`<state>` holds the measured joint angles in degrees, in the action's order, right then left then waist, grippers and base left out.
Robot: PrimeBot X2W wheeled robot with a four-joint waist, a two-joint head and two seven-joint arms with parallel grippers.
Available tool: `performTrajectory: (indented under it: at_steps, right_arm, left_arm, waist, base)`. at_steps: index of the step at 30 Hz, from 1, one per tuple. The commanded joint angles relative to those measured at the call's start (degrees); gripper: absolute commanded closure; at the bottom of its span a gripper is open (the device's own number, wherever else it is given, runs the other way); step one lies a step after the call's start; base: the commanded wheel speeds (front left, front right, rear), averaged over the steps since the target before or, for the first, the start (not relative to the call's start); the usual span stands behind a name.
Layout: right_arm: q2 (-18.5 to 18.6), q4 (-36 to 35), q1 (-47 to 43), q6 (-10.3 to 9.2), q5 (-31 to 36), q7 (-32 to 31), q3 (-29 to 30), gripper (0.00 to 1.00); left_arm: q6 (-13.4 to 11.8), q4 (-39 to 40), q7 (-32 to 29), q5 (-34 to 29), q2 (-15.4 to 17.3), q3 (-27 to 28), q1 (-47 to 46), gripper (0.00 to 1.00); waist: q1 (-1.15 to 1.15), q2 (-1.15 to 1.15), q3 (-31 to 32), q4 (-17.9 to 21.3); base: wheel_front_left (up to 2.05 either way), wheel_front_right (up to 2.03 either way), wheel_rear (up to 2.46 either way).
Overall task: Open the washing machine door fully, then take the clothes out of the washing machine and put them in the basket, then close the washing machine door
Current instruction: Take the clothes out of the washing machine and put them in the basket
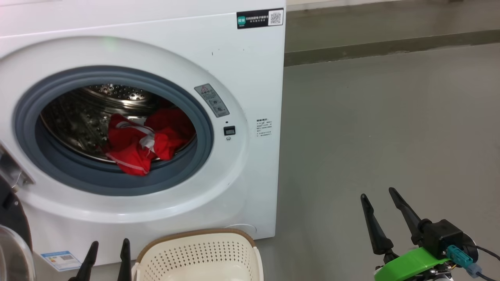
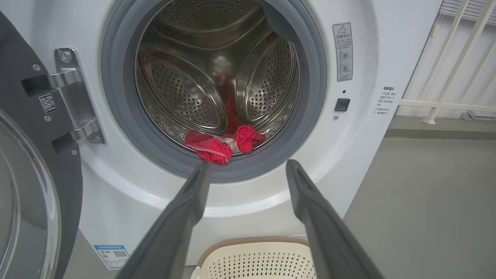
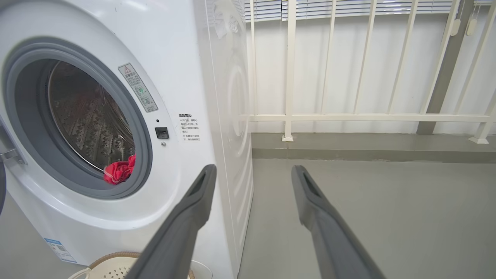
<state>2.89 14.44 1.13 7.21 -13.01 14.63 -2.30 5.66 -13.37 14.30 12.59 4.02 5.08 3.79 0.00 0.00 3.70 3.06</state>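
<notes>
Fingers [image 2: 182, 217] of the left gripper [image 2: 248, 164] stand spread as wide as they go, holding nothing and touching nothing. They point at the lower edge of the opening of the washer [image 1: 242, 58], above the basket [image 1: 195, 233]. Fingers [image 3: 182, 221] of the right gripper [image 1: 377, 192] are just as wide apart and empty, over bare floor [image 1: 390, 117] off the washer's right front corner. The door [image 2: 23, 89] hangs swung open on its hinge [image 2: 73, 97] at the opening's left edge. Red clothes [image 1: 136, 144] lie in the drum [image 2: 182, 89], heaped at its front edge, one fold draped onto the grey ring [image 1: 117, 183]. The basket sits on the floor close to the washer's front, below the opening.
</notes>
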Motion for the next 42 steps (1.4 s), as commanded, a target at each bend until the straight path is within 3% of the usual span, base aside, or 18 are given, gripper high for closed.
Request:
performTrajectory:
  at_steps: [1, 23, 42]
  right_arm:
    - [0.1, -1.3, 1.4, 0.28, -0.2, 0.4, -1.3, 0.00]
    - [0.0, -1.2, 1.5, 0.28, -0.8, 0.4, -1.4, 0.00]
    - [0.5, -1.2, 3.8, 0.28, -0.4, 0.4, -2.3, 0.00]
  left_arm:
    - [0.5, 1.3, 0.7, 0.1, 0.4, 1.7, -1.6, 0.00]
    - [-0.3, 0.4, 0.7, 0.3, 0.0, 1.8, -2.2, 0.00]
    - [-0.6, -10.1, -0.2, 4.0, 0.7, 2.3, -14.9, 0.00]
  waist:
    - [0.00, 0.00, 0.0, 0.1]
    - [0.00, 0.00, -0.3, -0.2]
    - [0.00, 0.00, -4.6, 0.0]
  base:
    - [0.60, -0.60, 0.00]
    - [0.05, -0.05, 0.00]
    - [0.00, 0.00, 0.00]
